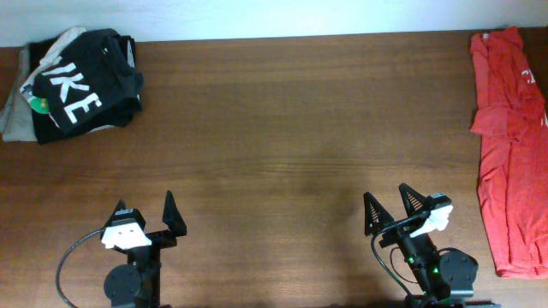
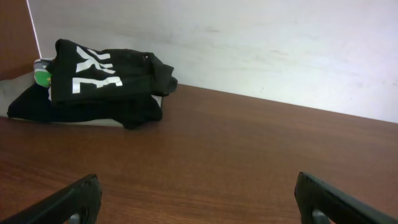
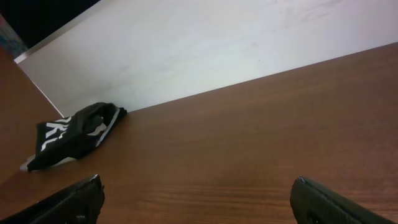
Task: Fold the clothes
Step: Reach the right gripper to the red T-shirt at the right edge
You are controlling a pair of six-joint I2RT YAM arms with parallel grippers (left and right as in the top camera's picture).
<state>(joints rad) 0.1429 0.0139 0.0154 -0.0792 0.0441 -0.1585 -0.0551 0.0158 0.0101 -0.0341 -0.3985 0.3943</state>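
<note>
1. Both of my arms sit low in the overhead frame. The left end effector [image 1: 144, 210] and the right end effector [image 1: 390, 204] are each spread wide with nothing between the fingers.
2. The red-orange T-shirt [image 1: 509, 145] lies along the right edge of the overhead frame, running from the upper right corner down to the lower right. It is rumpled and unfolded, a trace of white print shows near its top, and part of it is cut off by the frame edge.
3. Neither wrist view shows the shirt. Both look across mostly bare wooden table [image 1: 274, 111] toward a pale wall.
4. In the upper left of the overhead frame a black garment with white letters [image 1: 86, 81] is heaped on a grey-beige garment [image 1: 13, 111], well apart from the shirt. I judge that neither belongs to this job.
5. By my reading the folding has not begun. The step in hand is the first reach for the shirt.
6. The right end effector is the nearer one, just left of the shirt's lower end.
7. The next move likely calls for swinging it rightward, pinching an edge of the fabric and drawing the shirt toward the middle of the table. Both arms can then spread it flat.
8. The risk I see is catching several layers of the bunched cloth at once.
</note>
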